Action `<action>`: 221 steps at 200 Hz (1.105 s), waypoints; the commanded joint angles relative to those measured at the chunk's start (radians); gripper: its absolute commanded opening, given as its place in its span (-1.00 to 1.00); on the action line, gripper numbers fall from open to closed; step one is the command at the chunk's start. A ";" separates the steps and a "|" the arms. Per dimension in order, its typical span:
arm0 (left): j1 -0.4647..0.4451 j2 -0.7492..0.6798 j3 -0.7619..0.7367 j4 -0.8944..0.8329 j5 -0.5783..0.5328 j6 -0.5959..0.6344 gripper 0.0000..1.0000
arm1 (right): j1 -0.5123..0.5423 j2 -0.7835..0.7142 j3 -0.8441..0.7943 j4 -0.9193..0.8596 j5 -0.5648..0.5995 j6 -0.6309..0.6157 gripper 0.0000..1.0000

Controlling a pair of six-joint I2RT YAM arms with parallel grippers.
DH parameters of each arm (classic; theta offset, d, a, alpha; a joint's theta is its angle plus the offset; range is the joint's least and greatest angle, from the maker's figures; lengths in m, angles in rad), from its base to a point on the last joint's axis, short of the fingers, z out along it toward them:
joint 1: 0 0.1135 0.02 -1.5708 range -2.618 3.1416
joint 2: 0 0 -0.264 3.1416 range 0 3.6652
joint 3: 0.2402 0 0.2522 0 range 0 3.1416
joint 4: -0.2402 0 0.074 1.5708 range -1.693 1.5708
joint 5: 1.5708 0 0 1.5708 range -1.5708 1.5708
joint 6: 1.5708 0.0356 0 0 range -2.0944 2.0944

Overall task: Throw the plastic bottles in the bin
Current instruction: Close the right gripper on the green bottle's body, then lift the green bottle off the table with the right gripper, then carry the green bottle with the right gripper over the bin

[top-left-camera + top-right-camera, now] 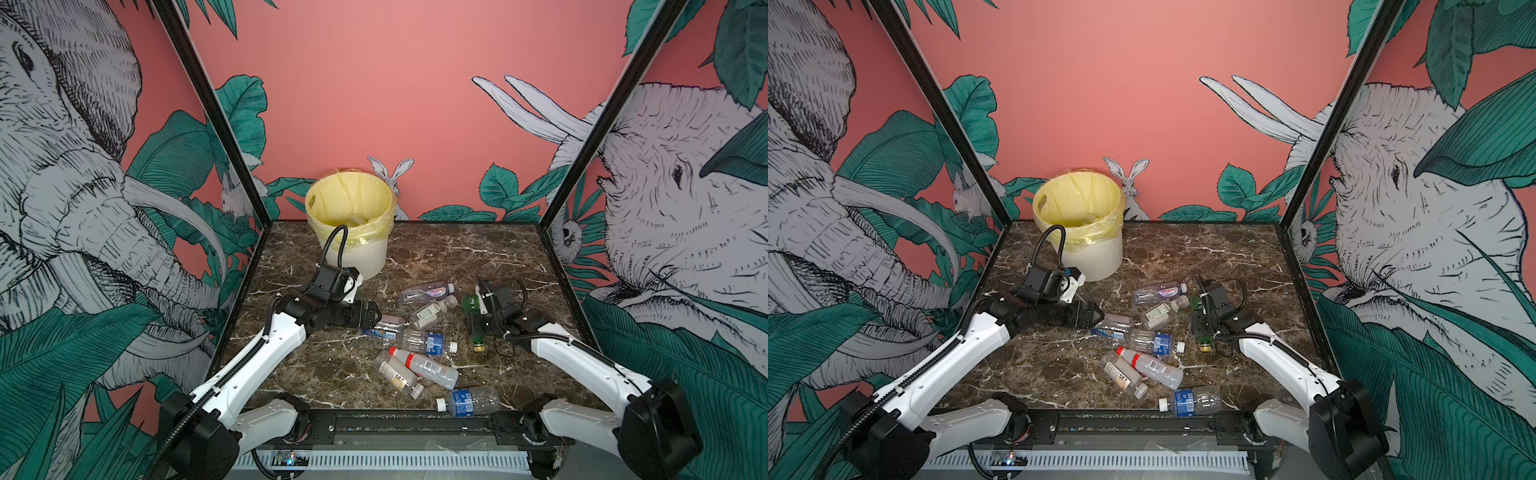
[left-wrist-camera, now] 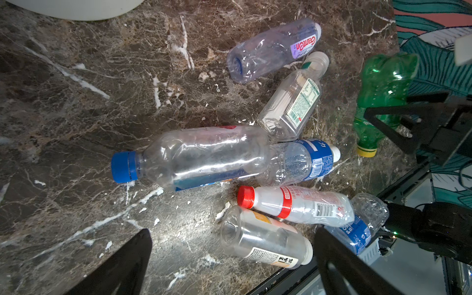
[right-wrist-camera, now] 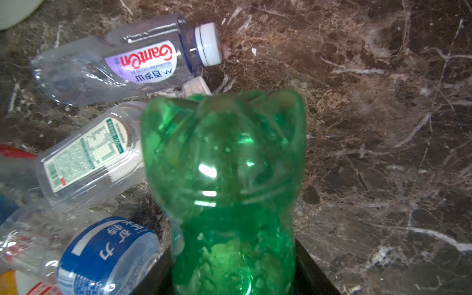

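Dark marble tabletop [image 1: 457,257]. Bin [image 1: 361,257] upright at far side, left of centre. Seven clear bottles [image 1: 428,343] lying on their sides mid-table to front edge. Green bottle [image 2: 383,81] just right of them.

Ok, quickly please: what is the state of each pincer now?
Left pincer: open, holding nothing.
Right pincer: closing on the green bottle.

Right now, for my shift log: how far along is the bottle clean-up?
Done: at least one bottle shows inside the cream ribbed yellow-lined bin. Being gripped: a green yellow-capped plastic bottle between the right gripper's jaws. Remaining: seven clear plastic bottles on the marble table; left gripper open, empty.
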 commanded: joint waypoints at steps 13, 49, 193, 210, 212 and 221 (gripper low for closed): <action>-0.001 -0.052 -0.030 0.035 -0.003 -0.010 0.99 | -0.006 -0.029 0.052 -0.004 -0.066 0.022 0.13; -0.001 -0.100 -0.047 0.056 -0.037 -0.001 0.99 | -0.005 -0.059 0.085 0.012 -0.095 0.056 0.11; 0.000 -0.121 -0.063 0.081 -0.076 -0.007 0.99 | 0.018 -0.088 0.130 0.270 -0.278 0.247 0.03; -0.001 -0.128 -0.063 0.075 -0.093 -0.016 0.99 | 0.042 -0.080 0.143 0.293 -0.272 0.260 0.02; -0.001 -0.128 -0.064 0.075 -0.094 -0.016 0.99 | 0.045 -0.080 0.144 0.295 -0.271 0.261 0.02; -0.001 -0.131 -0.066 0.073 -0.096 -0.021 0.99 | 0.060 -0.076 0.153 0.305 -0.264 0.265 0.02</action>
